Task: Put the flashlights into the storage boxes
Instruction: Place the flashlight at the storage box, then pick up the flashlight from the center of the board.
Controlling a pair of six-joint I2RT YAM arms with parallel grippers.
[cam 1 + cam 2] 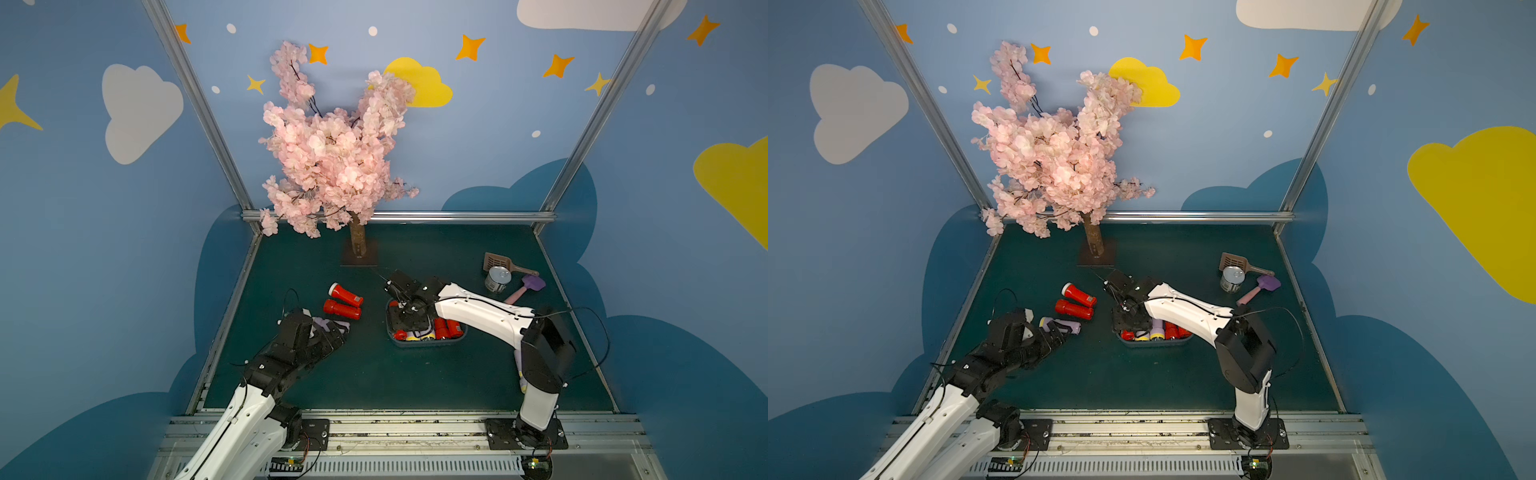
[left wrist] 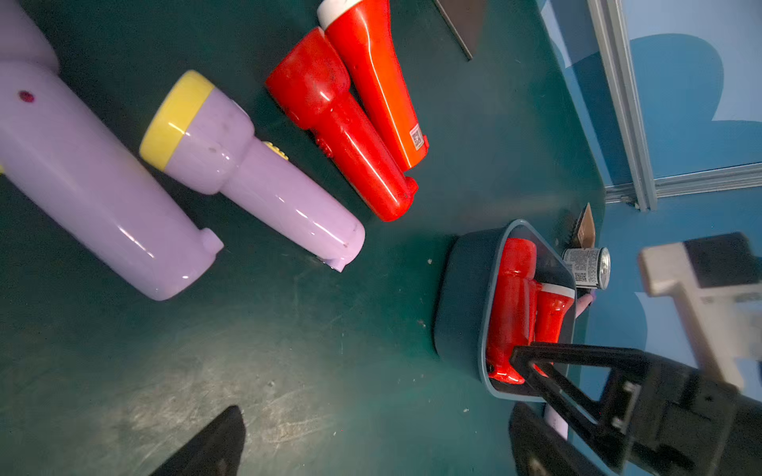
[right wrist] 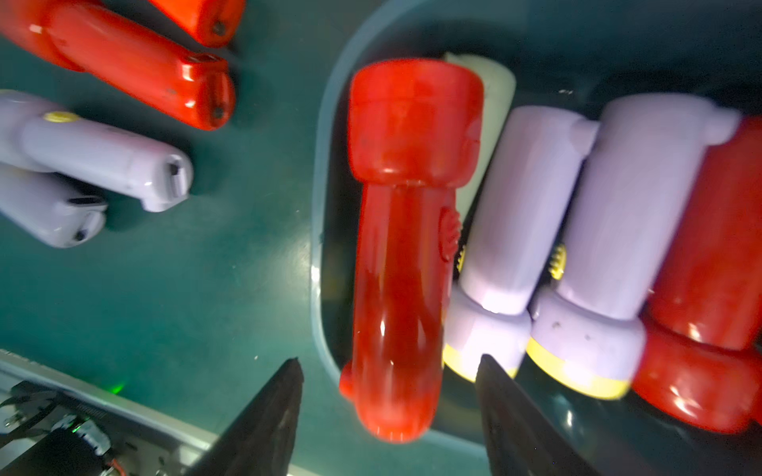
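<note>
The right gripper [image 3: 389, 362] stands over the end of the storage tub [image 3: 319, 230] nearest the left arm. Its jaws are parted with a gap on each side of the red flashlight [image 3: 396, 247] between and beyond them, so nothing clamps it. That flashlight shows blurred, and its tail seems to overlap the tub's rim just under the fingertips. The main risk is that it settles propped on the rim, or rolls out onto the mat, instead of dropping flat. The tub is crowded beside it: a pale green flashlight [image 3: 495, 107] lies against it, then two lilac flashlights [image 3: 519, 214] [image 3: 631, 206], then more red ones [image 3: 717, 247], which leaves little floor for it. One finger also hangs just beside a yellow head, so a careless lift could snag it or drag the light tub along. Outward from there, toward the left arm, two red flashlights [image 1: 345, 295] [image 1: 341, 309] lie side by side on the mat. Two more lilac flashlights [image 2: 247, 173] [image 2: 82, 185] lie just ahead of the left gripper [image 2: 377, 412], whose jaws are spread wide and empty. Five flashlights are therefore outside the tub, counting another lilac one by the right arm's base. The right arm reaches in from its base with the white forearm sloping down and the wrist pitched steeply over the tub. The left arm stretches low and forward, its gripper close above the mat.
</note>
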